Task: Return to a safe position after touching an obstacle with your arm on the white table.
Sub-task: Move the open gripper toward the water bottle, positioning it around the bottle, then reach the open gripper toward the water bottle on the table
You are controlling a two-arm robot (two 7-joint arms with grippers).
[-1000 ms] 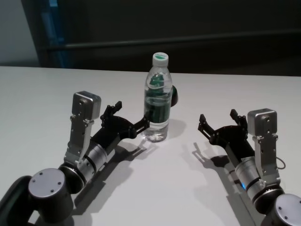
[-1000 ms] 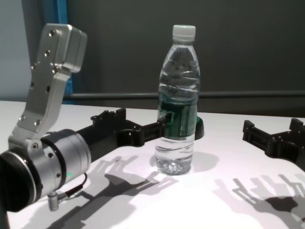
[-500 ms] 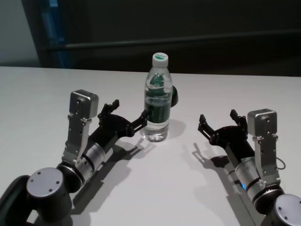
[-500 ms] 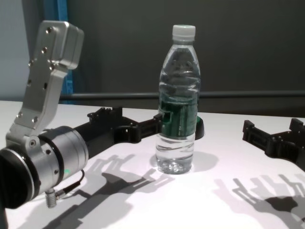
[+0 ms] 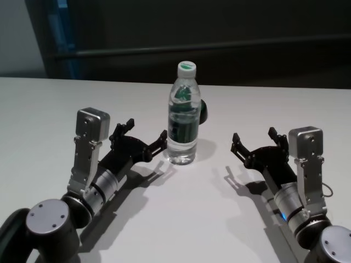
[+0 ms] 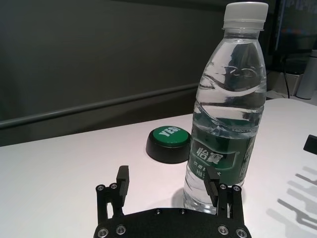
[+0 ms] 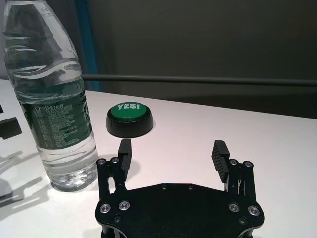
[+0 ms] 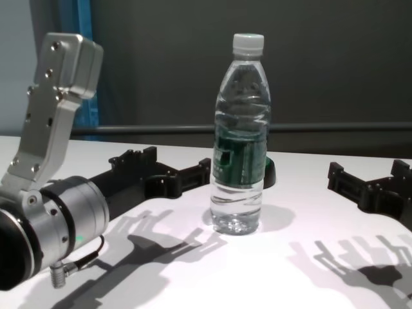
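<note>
The obstacle, a tall clear water bottle (image 5: 183, 118) with a white cap and dark green label, stands upright on the white table (image 5: 181, 219). My left gripper (image 5: 146, 130) is open and empty, low over the table just left of the bottle. Its nearer fingertip (image 5: 163, 134) is close beside the bottle's lower part, with a narrow gap. The chest view shows the same bottle (image 8: 241, 148) and left gripper (image 8: 164, 164). The left wrist view shows the bottle (image 6: 228, 114) just beyond one finger (image 6: 212, 181). My right gripper (image 5: 254, 136) is open and empty, parked to the bottle's right.
A low black button with a green top (image 6: 170, 144) sits on the table behind the bottle; it also shows in the right wrist view (image 7: 130, 119). The table's far edge meets a dark wall with a rail (image 5: 219, 46).
My left arm has drawn back and to the left, so its fingertip has come away from the bottle's side. The bottle stays upright in place. The right arm has not moved.
</note>
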